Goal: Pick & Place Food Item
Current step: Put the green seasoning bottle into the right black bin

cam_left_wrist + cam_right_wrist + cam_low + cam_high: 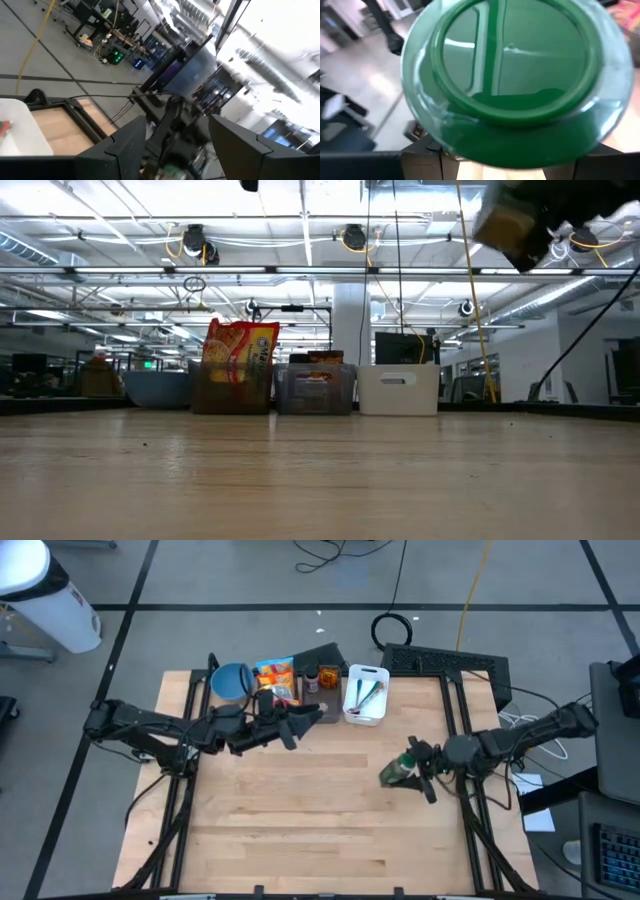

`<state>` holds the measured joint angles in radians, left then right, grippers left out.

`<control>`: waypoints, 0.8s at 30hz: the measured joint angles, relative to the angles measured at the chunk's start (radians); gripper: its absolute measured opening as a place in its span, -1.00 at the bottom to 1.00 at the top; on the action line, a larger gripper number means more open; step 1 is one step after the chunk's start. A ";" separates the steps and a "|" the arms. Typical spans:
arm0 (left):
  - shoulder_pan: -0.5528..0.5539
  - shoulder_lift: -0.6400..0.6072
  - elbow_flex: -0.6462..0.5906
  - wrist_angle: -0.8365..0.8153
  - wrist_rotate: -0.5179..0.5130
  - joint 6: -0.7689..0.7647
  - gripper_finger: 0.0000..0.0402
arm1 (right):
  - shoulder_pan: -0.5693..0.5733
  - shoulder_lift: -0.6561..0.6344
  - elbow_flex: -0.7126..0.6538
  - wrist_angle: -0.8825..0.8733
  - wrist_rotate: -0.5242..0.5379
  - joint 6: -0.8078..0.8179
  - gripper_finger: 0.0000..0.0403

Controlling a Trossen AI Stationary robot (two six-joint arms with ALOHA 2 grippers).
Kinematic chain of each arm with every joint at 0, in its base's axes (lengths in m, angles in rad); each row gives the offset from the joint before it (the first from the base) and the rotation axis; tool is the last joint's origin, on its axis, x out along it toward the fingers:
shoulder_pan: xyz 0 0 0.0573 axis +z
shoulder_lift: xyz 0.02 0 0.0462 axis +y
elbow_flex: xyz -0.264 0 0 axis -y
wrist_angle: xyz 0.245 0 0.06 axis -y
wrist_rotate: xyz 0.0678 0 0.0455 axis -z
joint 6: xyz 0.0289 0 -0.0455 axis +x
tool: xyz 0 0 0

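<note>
Bright, even overhead light; ceiling strip lights (300, 220) glare white in the low view. The green jar lid (512, 65) looms blurred, too close for focus

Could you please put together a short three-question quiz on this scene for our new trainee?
1. True or false: the right gripper holds a green-lidded jar up off the table.
2. Which item stands between the blue bowl and the dark bin along the table's far edge? A) a keyboard B) an orange snack bag C) a mug
3. Fill in: the white bin holds ____.

Key
1. True; the low view shows the jar in the air.
2. B
3. utensils; the left gripper hangs open near it, holding nothing.
</note>
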<state>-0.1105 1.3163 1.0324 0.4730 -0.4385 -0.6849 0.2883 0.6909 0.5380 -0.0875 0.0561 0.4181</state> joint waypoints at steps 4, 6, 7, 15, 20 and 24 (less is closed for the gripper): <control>0.008 0.005 0.084 -0.149 0.016 0.032 0.13 | -0.097 0.042 0.092 -0.007 -0.146 -0.017 -0.03; 0.018 0.022 0.156 -0.253 0.040 0.051 0.13 | -0.142 0.077 0.139 -0.011 -0.229 -0.020 -0.03; 0.023 0.034 0.194 -0.307 0.056 0.065 0.13 | -0.163 0.097 0.160 -0.014 -0.278 -0.020 -0.03; 0.070 0.213 0.506 -0.530 0.273 0.155 0.13 | -0.243 0.263 0.320 -0.034 -0.490 -0.082 -0.03; 0.095 0.324 0.619 -0.607 0.399 0.130 0.13 | -0.263 0.313 0.393 -0.036 -0.534 -0.113 -0.03; 0.100 0.391 0.671 -0.607 0.463 0.122 0.13 | -0.290 0.331 0.418 -0.037 -0.594 -0.104 -0.03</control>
<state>-0.0105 1.7072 1.7033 -0.1337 0.0247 -0.5632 -0.0022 1.0223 0.9563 -0.1242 -0.5377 0.3145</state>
